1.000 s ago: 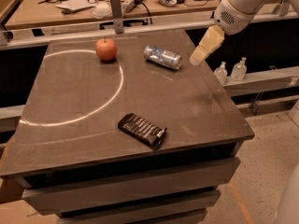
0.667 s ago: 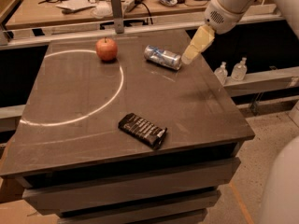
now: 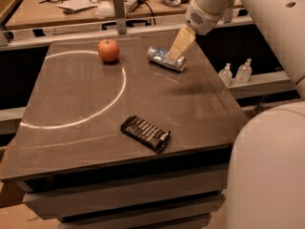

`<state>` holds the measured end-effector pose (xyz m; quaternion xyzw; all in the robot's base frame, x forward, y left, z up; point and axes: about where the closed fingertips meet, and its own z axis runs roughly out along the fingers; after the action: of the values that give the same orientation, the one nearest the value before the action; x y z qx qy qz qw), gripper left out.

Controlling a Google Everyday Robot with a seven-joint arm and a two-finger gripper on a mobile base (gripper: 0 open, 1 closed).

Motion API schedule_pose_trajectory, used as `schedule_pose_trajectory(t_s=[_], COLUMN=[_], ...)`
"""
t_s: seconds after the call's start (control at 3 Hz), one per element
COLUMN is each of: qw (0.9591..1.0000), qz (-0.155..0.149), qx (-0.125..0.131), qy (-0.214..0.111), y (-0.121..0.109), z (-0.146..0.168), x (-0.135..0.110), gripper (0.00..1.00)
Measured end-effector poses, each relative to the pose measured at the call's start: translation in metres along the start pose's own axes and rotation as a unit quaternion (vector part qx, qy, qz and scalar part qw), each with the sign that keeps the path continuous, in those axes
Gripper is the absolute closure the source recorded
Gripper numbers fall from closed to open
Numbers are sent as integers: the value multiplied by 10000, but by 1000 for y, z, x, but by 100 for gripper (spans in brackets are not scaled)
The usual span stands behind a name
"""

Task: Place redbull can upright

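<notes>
The redbull can, silver and blue, lies on its side at the back of the dark table, right of the middle. My gripper hangs from the white arm coming in from the upper right. Its tan fingers point down and left and overlap the right end of the can. Whether they touch the can I cannot tell.
A red apple stands at the back, left of the can. A black snack-bar wrapper lies near the front edge. A white chalk arc curves across the tabletop. Two small bottles stand on a ledge to the right. A cluttered bench runs behind.
My arm has swung left and down. The gripper has moved from right of the can to over its right end. The can has not moved.
</notes>
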<state>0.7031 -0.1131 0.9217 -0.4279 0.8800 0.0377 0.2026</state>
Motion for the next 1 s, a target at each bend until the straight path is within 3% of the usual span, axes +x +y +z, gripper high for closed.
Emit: schedule_pose_trajectory(t_s=[0.33, 1.0], qw=[9999, 9994], qz=[-85, -123], qx=[-92, -235], qy=[50, 220], y=[0, -1], z=[30, 76], x=[-25, -46], gripper=[0, 0])
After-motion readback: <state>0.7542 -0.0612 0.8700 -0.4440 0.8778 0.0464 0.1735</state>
